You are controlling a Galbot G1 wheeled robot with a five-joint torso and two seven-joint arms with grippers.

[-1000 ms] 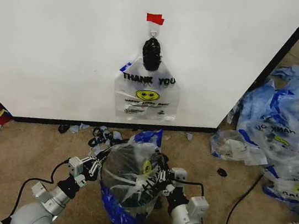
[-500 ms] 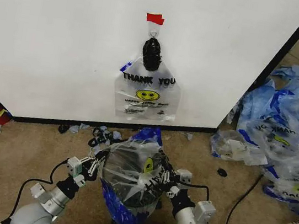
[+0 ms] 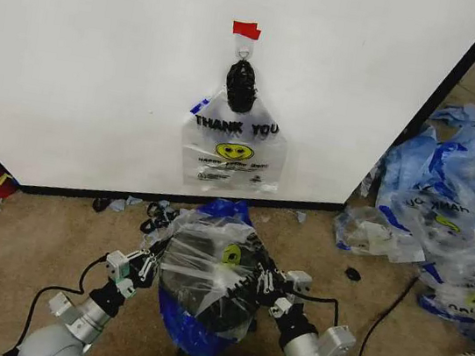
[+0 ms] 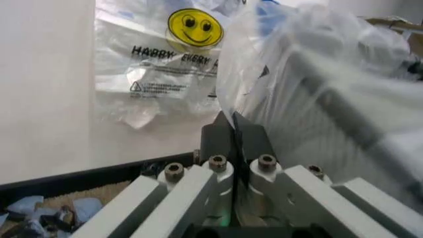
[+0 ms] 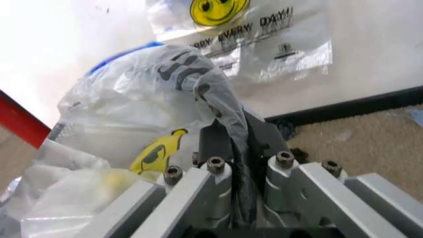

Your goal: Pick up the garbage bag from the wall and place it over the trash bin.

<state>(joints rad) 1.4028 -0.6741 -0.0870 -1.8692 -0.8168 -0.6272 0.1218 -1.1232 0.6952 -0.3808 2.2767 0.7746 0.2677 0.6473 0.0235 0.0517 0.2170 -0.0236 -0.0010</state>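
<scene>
Head view: stretching the garbage bag (image 3: 207, 267) wider and lower over the trash bin (image 3: 205, 315).
Sitting flatter across the bin's mouth than a second ago, so nearing placed; being pinched on its film by the left gripper (image 3: 147, 265) and the right gripper (image 3: 265, 281), both clamped, the right drawn outward; hanging behind on the wall (image 3: 86, 59), another bag (image 3: 233, 146).

Heap of crumpled blue-and-clear plastic bags (image 3: 453, 217) on brown carpet (image 3: 26, 237).

Bare carpet (image 3: 52, 240) left; bag heap (image 3: 444, 216) right
</scene>
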